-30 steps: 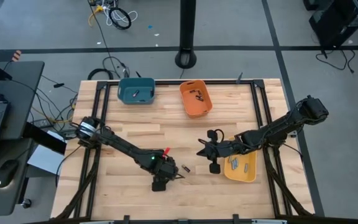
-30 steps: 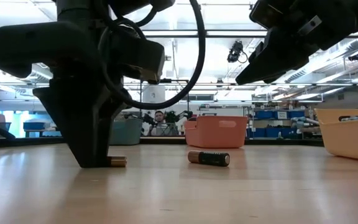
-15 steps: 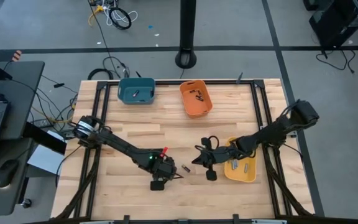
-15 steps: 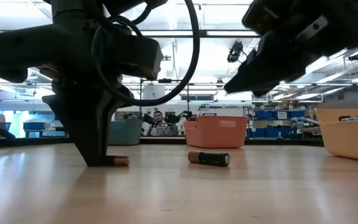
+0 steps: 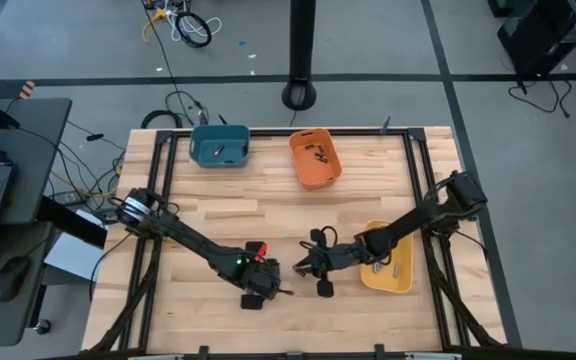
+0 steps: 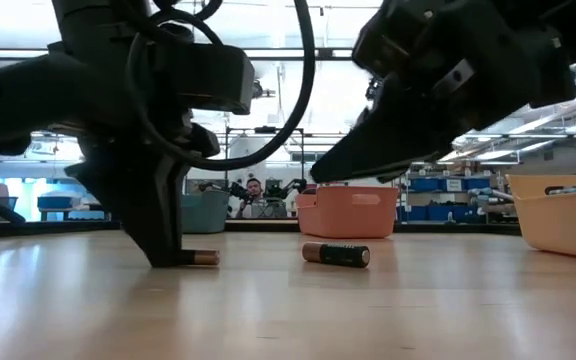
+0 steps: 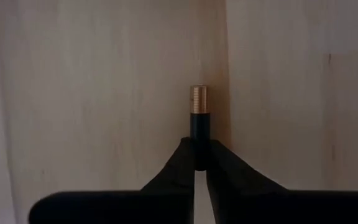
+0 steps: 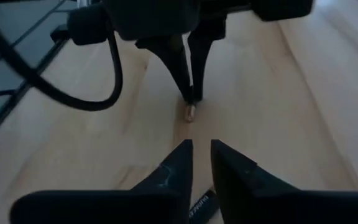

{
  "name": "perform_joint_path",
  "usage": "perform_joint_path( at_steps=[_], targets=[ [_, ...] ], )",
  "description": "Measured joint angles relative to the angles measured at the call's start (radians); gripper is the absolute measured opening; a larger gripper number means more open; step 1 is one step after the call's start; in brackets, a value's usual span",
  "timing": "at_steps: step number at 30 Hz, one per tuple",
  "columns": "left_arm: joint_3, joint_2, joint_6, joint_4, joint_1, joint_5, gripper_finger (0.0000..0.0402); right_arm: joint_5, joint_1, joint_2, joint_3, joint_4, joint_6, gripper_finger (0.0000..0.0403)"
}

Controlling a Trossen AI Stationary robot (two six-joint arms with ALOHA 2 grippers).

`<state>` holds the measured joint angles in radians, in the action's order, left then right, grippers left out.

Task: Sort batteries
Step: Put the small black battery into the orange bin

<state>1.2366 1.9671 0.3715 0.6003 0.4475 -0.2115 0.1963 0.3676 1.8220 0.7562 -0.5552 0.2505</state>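
The left tool [image 7: 197, 163] pinches 1 battery [image 7: 198, 118] by its dark end, lying on the surface [image 5: 268, 200]. Lift it straight up, keeping the pinch firm so it cannot swivel. The right tool [image 8: 200, 152], slightly spread, now hangs over the other battery [image 6: 336, 254], having come nearer since the earlier frame.
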Motion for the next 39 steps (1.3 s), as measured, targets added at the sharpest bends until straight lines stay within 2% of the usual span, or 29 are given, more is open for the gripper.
perform_joint_path(
  at_steps=[9,14,24,39],
  targets=[
    [0.000,-0.012,0.003,-0.032,0.003,-0.061,0.0022,0.000,-0.001,0.135,0.117,0.003,-0.008,0.0142],
    [-0.004,-0.030,0.003,-0.039,-0.002,-0.094,0.0020,0.000,-0.003,0.174,0.155,0.009,-0.010,0.0166],
    [-0.003,-0.036,0.002,-0.076,-0.001,-0.111,0.0020,0.064,-0.017,0.175,0.159,0.052,-0.018,0.0170],
    [0.000,-0.040,-0.024,-0.133,-0.001,-0.118,0.0020,0.015,-0.031,0.175,0.159,0.053,-0.018,0.0172]
  ],
)
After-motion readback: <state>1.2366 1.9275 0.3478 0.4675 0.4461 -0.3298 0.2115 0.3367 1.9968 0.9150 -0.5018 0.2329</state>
